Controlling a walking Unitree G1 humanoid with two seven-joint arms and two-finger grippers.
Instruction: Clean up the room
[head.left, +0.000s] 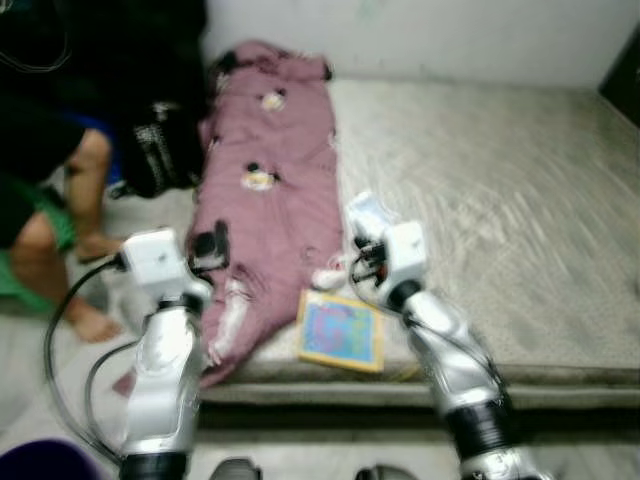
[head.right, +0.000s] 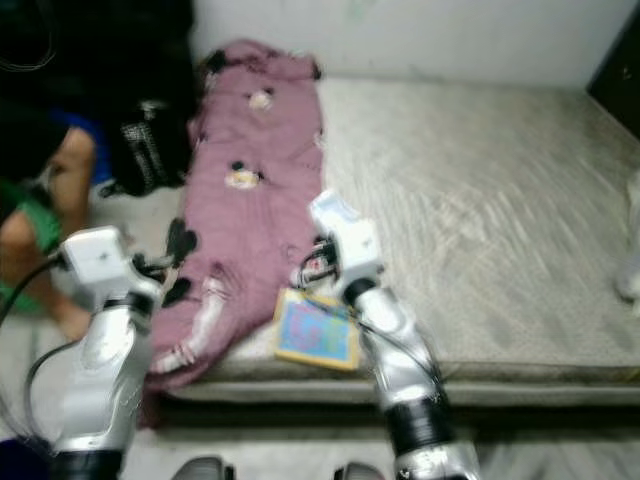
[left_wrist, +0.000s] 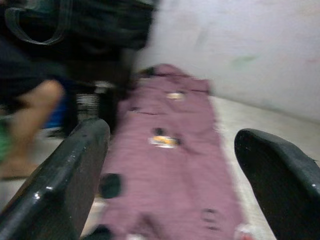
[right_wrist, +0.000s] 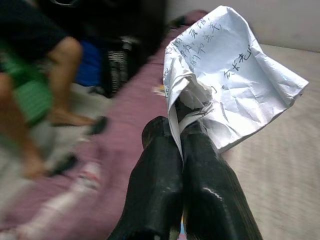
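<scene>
At the far left a person's bare legs (head.left: 70, 240) are seen beside the bed (head.left: 520, 200). The left gripper (left_wrist: 172, 165) is held with its fingers spread wide apart and empty, above the near end of a mauve blanket (head.left: 270, 190) laid lengthwise on the bed. A colourful book (head.left: 341, 330) lies at the mattress edge. Just right of the blanket, a crumpled sheet of paper (right_wrist: 232, 80) is pinched between the closed fingers of the right gripper (right_wrist: 181, 135), raised above the mattress.
</scene>
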